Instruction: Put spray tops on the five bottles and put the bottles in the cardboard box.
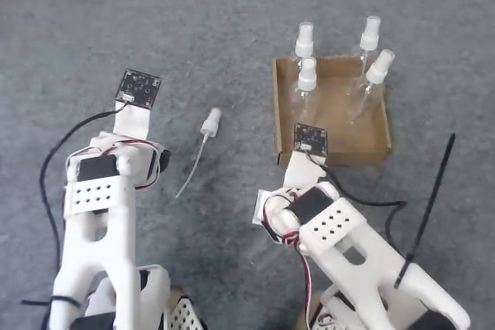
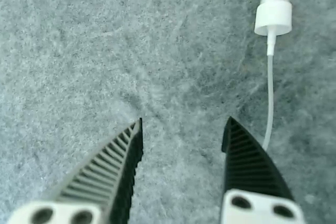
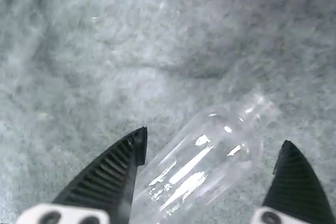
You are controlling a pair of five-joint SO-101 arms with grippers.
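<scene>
Grey carpet (image 1: 216, 36) lies open left of the cardboard box (image 1: 360, 150), which sits far right with four capped bottles (image 1: 308, 83) standing inside. A loose spray top (image 1: 210, 123) lies between the arms, well left of the box. The left gripper (image 2: 184, 124) hangs part open over carpet, holding nothing, with the spray top (image 2: 273, 11) beyond one finger. The right gripper (image 3: 214, 137) gapes wide around an uncapped bottle (image 3: 210, 150) lying near the box's near edge; contact is unclear.
</scene>
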